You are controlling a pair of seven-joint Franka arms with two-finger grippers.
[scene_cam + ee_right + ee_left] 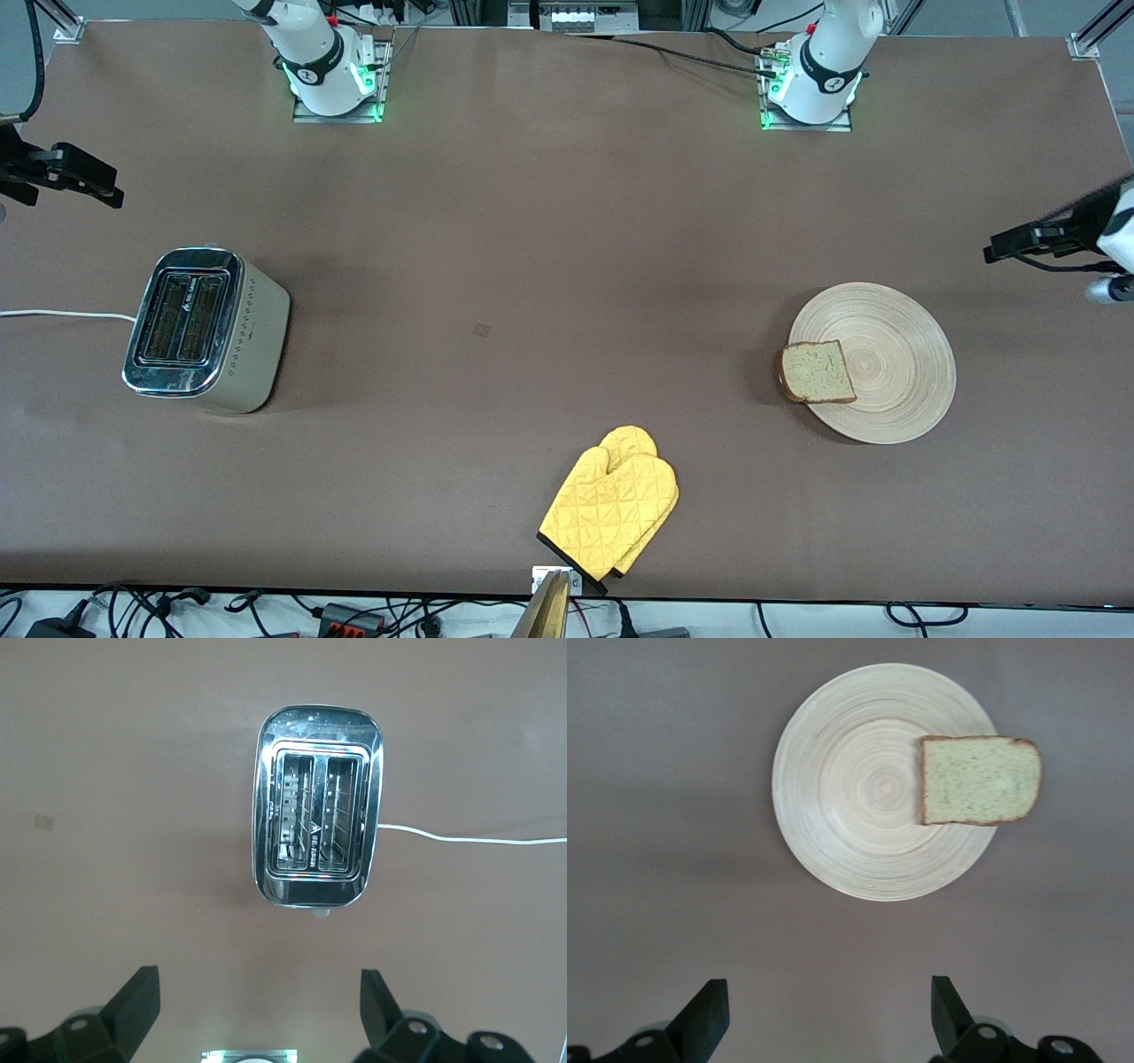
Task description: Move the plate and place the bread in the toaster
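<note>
Both arms run off frame, left claw (824, 1019) and right claw (257, 1014) spread, fingertips in view.

Even overhead light; soft shadows; glare on toaster (182, 321) chrome; sharp focus.

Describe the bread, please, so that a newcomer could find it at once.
Toward the left arm's end of the brown table lies a large round light-wood plate. On its edge, overhanging toward the quilted yellow oven mitt, rests the squarish brown-crusted bread slice, the only food there.
</note>
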